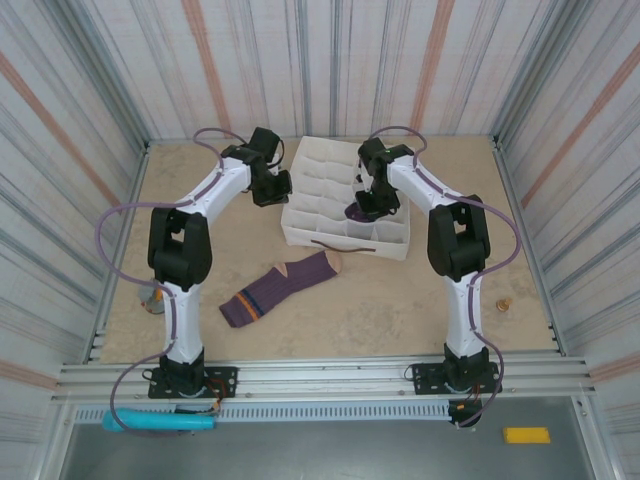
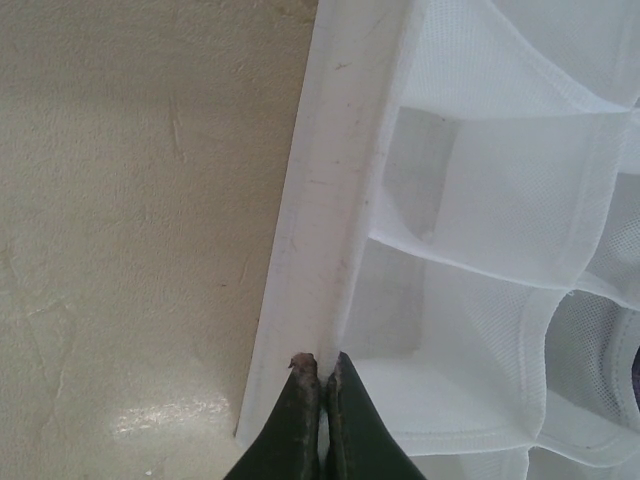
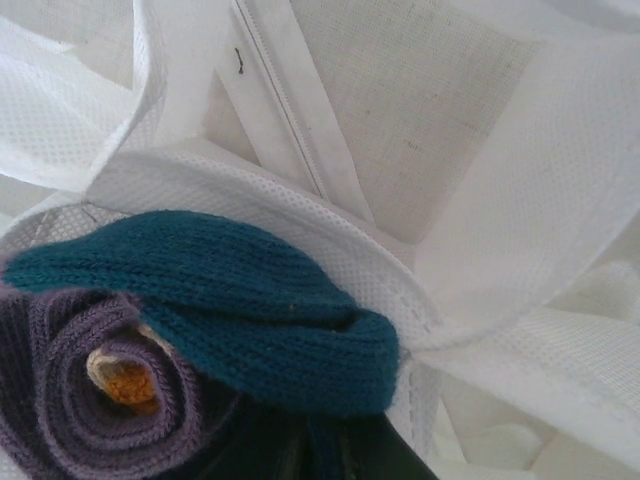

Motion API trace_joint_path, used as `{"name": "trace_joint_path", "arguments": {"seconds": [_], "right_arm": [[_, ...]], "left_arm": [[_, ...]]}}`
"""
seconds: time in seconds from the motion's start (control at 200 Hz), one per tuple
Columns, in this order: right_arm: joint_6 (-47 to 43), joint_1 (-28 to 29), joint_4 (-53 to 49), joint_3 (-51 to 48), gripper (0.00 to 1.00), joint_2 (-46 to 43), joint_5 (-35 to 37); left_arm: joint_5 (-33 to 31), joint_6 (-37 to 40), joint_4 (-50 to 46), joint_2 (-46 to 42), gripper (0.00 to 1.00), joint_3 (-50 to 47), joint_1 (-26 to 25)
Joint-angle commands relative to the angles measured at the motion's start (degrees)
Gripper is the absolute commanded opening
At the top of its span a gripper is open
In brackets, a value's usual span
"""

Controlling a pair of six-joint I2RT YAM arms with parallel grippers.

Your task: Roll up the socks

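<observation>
Top external view: one purple sock [image 1: 280, 288] lies flat on the desk [image 1: 400, 310], in front of the white fabric organizer [image 1: 380, 243] and between the two arms. Its peach toe points toward the organizer's front wall, and its navy and orange stripes sit near the other end. The second sock [image 1: 357, 213] is rolled into a bundle and sits at the right claw [image 1: 363, 205], over a compartment in the right half of the organizer. From the right wrist, this roll shows as a purple spiral with an orange core, and a dark teal fold is wrapped across its top. It rests against a white mesh divider. The dark fingers [image 3: 385, 450] lie mostly hidden beneath the fabric, so whether that claw pinches the roll or merely rests under it cannot be told. The left claw [image 1: 270, 190] hangs at the organizer's left wall. In the left wrist view its two fingertips [image 2: 302, 368] are pressed nearly together, right at the white rim. A thin pale sliver shows between them, but it is unclear whether any fabric is caught there. A small brown object [image 1: 505, 303] lies on the desk to the right of the right arm.
</observation>
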Motion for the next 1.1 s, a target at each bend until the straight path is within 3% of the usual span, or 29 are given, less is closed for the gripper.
{"name": "trace_joint_path", "arguments": {"seconds": [0.0,0.075,0.205,0.416,0.616,0.736,0.807,0.882,1.092], "right_arm": [[1.0,-0.3,-2.5,2.9,0.18,-0.7,0.3],[1.0,-0.2,-2.8,5.6,0.34,-1.2,0.4],[0.8,-0.2,-3.1,9.4,0.48,-2.6,0.0],[1.2,0.0,-2.2,9.8,0.74,-8.3,1.3],[2.9,1.2,-0.5,3.1,0.79,-14.7,1.6],[5.6,2.8,4.0,-7.6,0.78,-20.4,0.2],[7.4,3.4,7.6,-14.2,0.75,-23.9,-2.1],[9.4,4.3,12.4,-20.7,0.73,-27.7,-5.7],[14.7,7.6,22.3,-33.3,0.65,-30.7,-10.0]], "left_arm": [[-0.5,-2.9,-1.9,0.4,0.0,-2.1,0.9],[-0.3,-3.0,-1.6,0.6,0.0,-2.4,0.9],[2.9,-4.7,0.2,1.1,0.0,-2.9,1.6],[2.4,-5.4,-0.2,3.9,0.0,1.2,2.7],[2.6,-2.6,-4.1,10.3,0.0,11.6,4.6],[3.1,-1.0,-6.4,11.6,0.26,15.2,5.5],[3.0,-0.6,-6.4,9.9,0.5,14.3,5.7],[3.5,-0.3,-6.4,6.8,0.67,12.5,5.6],[4.7,-0.3,-6.1,-4.8,0.8,4.0,4.3]]}}
